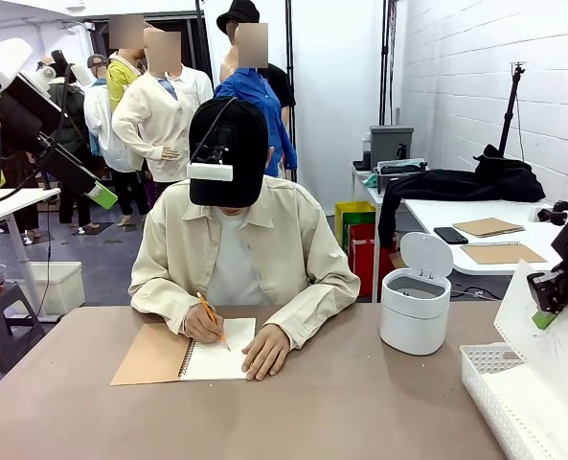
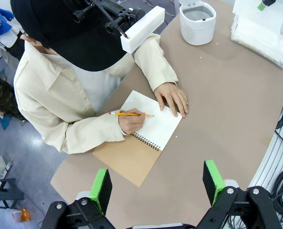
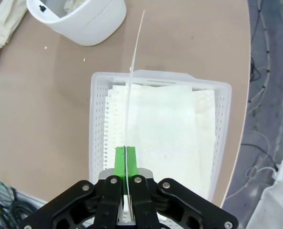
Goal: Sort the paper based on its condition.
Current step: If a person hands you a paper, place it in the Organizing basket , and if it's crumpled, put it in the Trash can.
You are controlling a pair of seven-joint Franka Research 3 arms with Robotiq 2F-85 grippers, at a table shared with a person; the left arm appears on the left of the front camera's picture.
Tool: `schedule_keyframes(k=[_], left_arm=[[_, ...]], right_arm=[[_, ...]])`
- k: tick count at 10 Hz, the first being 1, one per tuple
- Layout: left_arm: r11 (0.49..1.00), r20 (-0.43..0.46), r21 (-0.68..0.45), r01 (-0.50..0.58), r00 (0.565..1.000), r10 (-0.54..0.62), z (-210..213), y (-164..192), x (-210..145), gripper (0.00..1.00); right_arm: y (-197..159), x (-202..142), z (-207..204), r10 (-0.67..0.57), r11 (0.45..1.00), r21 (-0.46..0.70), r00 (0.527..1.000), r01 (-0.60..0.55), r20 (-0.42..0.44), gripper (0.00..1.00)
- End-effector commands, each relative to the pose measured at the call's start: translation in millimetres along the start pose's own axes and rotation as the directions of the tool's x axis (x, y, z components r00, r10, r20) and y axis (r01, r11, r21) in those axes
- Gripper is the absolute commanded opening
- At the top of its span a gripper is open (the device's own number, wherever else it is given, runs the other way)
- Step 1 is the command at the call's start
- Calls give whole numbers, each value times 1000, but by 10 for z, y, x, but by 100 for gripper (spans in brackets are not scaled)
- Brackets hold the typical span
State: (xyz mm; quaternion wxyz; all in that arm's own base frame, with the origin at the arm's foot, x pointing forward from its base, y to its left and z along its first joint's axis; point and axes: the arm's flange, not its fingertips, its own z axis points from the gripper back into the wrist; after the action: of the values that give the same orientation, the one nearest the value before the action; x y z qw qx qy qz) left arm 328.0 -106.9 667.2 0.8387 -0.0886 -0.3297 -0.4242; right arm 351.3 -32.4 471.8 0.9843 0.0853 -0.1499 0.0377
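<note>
My right gripper (image 3: 125, 160) is shut on a white paper sheet (image 3: 131, 71), held edge-on above the white lattice basket (image 3: 160, 76). Other white sheets (image 3: 170, 133) lie stacked inside that basket. In the front view the same gripper (image 1: 546, 316) hangs at the far right with the sheet (image 1: 561, 350) drooping over the basket (image 1: 489, 379). My left gripper (image 2: 157, 183) is open and empty, high above the table's near side; in the front view it (image 1: 102, 196) sits raised at the upper left.
A person at the far side writes with a pencil (image 2: 131, 114) in a spiral notebook (image 1: 183, 353) with a brown cover, both hands on it. A white lidded bin (image 1: 416, 302) stands open beside the basket. Bare brown tabletop (image 1: 341, 402) lies between.
</note>
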Motion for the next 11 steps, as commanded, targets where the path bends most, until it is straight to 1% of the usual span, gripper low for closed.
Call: schedule_keyframes(k=[1, 3, 5, 7, 9, 11], left_arm=[[1000, 4, 2, -4, 1000, 4, 3, 11, 7, 100], [1000, 4, 2, -4, 1000, 4, 3, 11, 7, 100], [1000, 4, 2, -4, 1000, 4, 3, 11, 7, 100], [1000, 4, 2, -4, 1000, 4, 3, 11, 7, 100], [1000, 4, 2, -4, 1000, 4, 3, 11, 7, 100], [1000, 4, 2, -4, 1000, 4, 3, 11, 7, 100]], right_arm=[[-5, -118, -267, -4, 1000, 11, 1000, 3, 10, 0], [-44, -226, -415, -13, 1000, 20, 1000, 13, -15, 0], [-87, -412, -541, -35, 998, 56, 999, 37, -35, 0], [-92, -607, -706, -33, 998, 59, 996, 38, -83, 0], [-72, -731, -862, -41, 997, 66, 992, 49, -121, 0], [-20, -879, -883, -25, 996, 84, 984, 40, -179, 0]])
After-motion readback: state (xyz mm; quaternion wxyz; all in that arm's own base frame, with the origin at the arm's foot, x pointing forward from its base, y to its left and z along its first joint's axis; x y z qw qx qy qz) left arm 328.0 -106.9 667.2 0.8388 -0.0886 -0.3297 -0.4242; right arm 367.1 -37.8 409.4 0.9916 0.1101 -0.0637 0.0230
